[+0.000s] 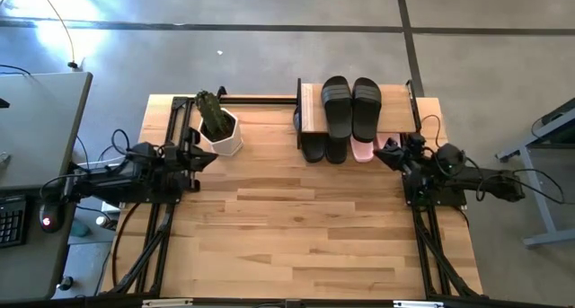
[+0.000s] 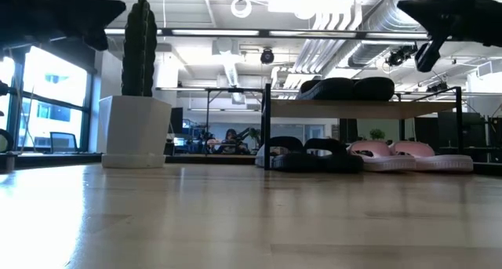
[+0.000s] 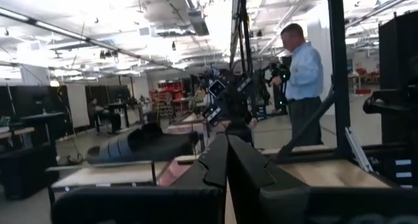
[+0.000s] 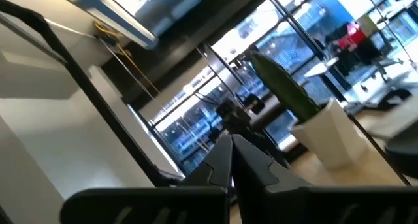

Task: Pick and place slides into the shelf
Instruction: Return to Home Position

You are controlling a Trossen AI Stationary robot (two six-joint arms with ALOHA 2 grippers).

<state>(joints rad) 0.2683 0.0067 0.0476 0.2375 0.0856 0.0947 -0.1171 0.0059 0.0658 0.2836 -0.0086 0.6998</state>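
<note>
Slides [image 1: 352, 106] fill the shelf [image 1: 310, 110]: two black on top, two black and the pink pair [image 2: 408, 155] beneath, side by side so all fit. With nothing left to carry, I judge, the left gripper [image 1: 205, 157] beside the plant pot [image 1: 225, 133] and the right gripper [image 1: 388, 154] by the shelf's end hang empty, fingers pressed together.

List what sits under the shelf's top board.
Two black slides on the left and two pink slides on the right. From above, the board covers all but their ends.
</note>
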